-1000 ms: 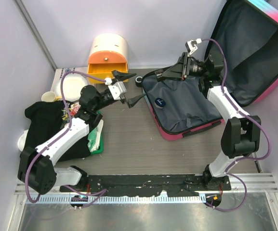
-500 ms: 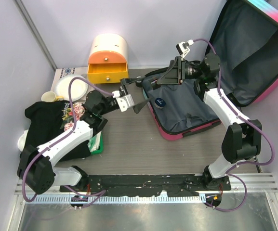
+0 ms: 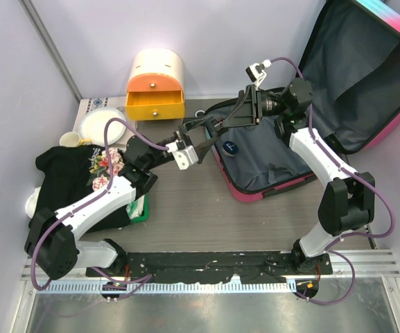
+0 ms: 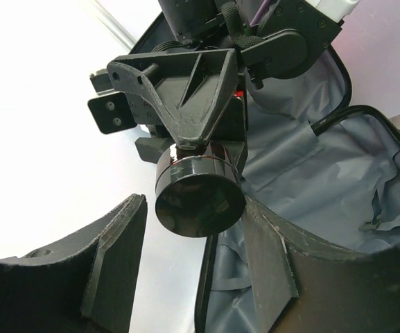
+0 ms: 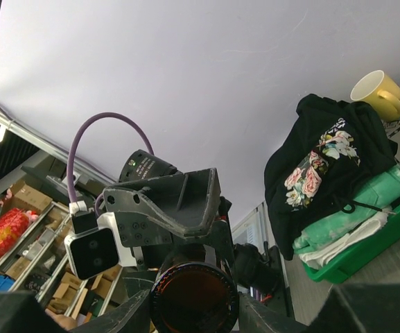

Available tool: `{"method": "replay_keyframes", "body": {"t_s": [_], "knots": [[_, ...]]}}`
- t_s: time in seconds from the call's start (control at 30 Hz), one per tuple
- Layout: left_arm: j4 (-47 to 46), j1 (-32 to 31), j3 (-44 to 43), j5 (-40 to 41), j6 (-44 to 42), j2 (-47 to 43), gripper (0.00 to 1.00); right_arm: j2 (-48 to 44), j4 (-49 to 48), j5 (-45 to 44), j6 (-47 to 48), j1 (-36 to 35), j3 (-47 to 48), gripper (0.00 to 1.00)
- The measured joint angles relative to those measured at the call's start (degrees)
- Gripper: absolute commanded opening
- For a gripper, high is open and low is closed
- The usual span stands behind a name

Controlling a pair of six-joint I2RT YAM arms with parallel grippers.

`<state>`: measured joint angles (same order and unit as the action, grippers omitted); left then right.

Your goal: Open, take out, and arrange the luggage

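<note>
Top external: luggage blue tag txt illegible.

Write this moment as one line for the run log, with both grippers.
stage: hand-over at open luggage rim | right gripper: holds dark round container | left gripper: open around container, no grip yet

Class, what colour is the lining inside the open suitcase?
Dark grey. The lining shows best in the top external view.

Pink hard-shell luggage, open on table's right, lid raised, grey lining exposed
</note>
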<state>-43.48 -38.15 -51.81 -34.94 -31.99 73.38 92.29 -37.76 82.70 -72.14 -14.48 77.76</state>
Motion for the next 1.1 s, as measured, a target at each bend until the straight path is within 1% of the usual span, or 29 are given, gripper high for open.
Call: {"method": "replay_keyframes", "body": {"t_s": [0.27,0.33,0.43,0.6,0.67,0.7,0.73,0.77,0.8,0.83,0.93,1.03,1.1], "knots": [[-0.4,-0.6,0.3,0.4,-2.2,0.0,0.57,0.0,0.0,0.1,-0.1,-0.1,0.0,0.01],[-0.4,-0.6,0.3,0.4,-2.7,0.0,0.53,0.0,0.0,0.1,-0.1,-0.1,0.0,0.01],[-0.3,-0.7,0.3,0.5,-3.1,0.1,0.50,0.3,-0.4,0.1,-0.2,-0.1,0.0,0.01],[0.0,-0.7,0.5,0.8,-3.1,0.1,0.49,0.8,-0.6,0.2,-0.3,-0.1,0.0,0.01],[0.0,-0.7,0.6,0.9,-3.1,0.1,0.42,1.0,-0.7,0.2,-0.3,-0.1,0.0,0.01],[0.1,-0.7,0.6,1.0,-3.1,0.2,0.39,1.1,-0.7,0.2,-0.3,-0.1,0.0,0.04],[0.1,-0.7,0.6,1.0,-3.1,0.2,0.32,1.1,-0.7,0.2,-0.3,-0.1,0.0,0.35],[0.1,-0.7,0.6,1.1,-3.1,0.2,0.28,1.2,-0.8,0.2,-0.3,-0.1,0.0,0.50],[0.2,-0.7,0.6,1.2,-3.0,0.2,0.23,1.2,-0.7,0.2,-0.3,-0.1,0.1,0.70],[0.2,-0.7,0.6,1.3,-3.0,0.2,0.13,1.4,-0.6,0.2,-0.3,-0.1,0.3,0.82],[0.4,-0.8,0.6,1.9,-2.9,0.2,0.00,2.2,-0.3,0.1,-0.3,-0.2,0.8,0.84],[1.7,-0.8,0.6,3.3,-2.3,0.1,0.00,3.4,0.1,-0.4,-0.2,0.5,1.8,0.85],[4.3,-0.8,0.6,4.7,-1.2,-0.4,0.00,4.1,1.5,-1.4,0.7,1.7,2.8,0.86]]}}
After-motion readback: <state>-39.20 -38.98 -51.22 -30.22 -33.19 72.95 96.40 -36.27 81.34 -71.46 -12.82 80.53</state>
